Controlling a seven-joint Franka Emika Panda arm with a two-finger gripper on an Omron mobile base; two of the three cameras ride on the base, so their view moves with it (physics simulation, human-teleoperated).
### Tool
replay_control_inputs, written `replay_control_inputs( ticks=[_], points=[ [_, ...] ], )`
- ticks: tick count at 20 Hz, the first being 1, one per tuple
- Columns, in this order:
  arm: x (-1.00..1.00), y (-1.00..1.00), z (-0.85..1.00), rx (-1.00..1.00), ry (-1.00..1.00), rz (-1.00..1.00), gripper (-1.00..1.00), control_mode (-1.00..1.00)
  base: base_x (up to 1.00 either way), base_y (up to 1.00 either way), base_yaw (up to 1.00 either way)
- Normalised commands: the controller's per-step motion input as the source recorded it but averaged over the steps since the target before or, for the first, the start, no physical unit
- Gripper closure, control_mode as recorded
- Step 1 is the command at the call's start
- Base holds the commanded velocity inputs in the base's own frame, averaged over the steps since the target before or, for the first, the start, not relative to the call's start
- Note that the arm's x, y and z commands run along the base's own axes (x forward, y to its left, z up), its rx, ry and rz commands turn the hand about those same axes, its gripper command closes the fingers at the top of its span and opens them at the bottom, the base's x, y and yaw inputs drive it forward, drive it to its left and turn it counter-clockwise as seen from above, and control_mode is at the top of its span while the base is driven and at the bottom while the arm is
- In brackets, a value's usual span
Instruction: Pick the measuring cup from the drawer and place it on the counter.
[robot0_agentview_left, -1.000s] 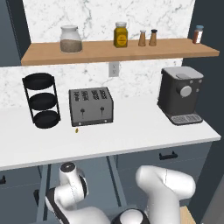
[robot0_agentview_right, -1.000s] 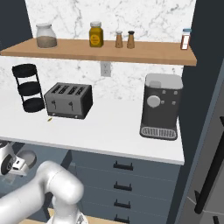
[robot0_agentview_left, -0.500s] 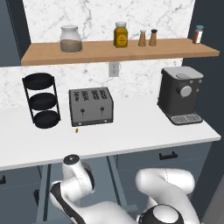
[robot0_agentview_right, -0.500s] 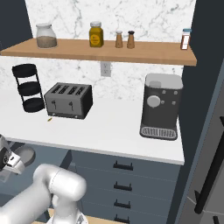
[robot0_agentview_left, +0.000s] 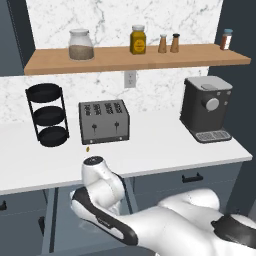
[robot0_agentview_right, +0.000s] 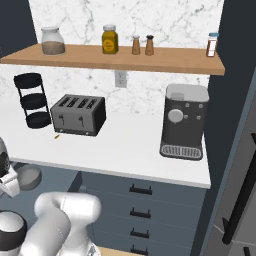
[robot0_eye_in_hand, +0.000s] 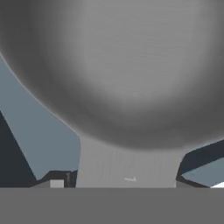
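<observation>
The measuring cup, pale grey-beige, looms close in the hand view, its flat handle running down between my fingertips. My gripper is shut on that handle. From the right base camera the cup's round bowl hangs beside the gripper at the far left, just below the counter's front edge. Under it lies the open drawer, its blue-grey inside also showing past the cup. The white counter runs across above it. My arm stands in front of the drawer.
On the counter stand a black three-tier rack, a toaster and a coffee machine. A small orange crumb lies before the toaster. A wooden shelf carries jars. Narrow dark drawer fronts sit at the right.
My arm has risen in front of the counter edge, and the measuring cup has come up slightly with the gripper. The jaws have narrowed on the handle.
</observation>
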Motion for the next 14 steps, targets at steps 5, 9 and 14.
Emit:
replay_control_inputs(
  ticks=[5,9,14],
  points=[
    [-0.25,-0.39,1.00,0.00,-0.07,-0.23,1.00,-1.00,0.00,0.00,0.00],
    [0.06,-0.53,1.00,-0.03,-0.21,-0.14,1.00,-1.00,0.00,0.00,0.00],
    [0.48,-0.64,0.98,-0.01,-0.11,-0.09,1.00,-1.00,0.00,0.00,0.00]
  ],
)
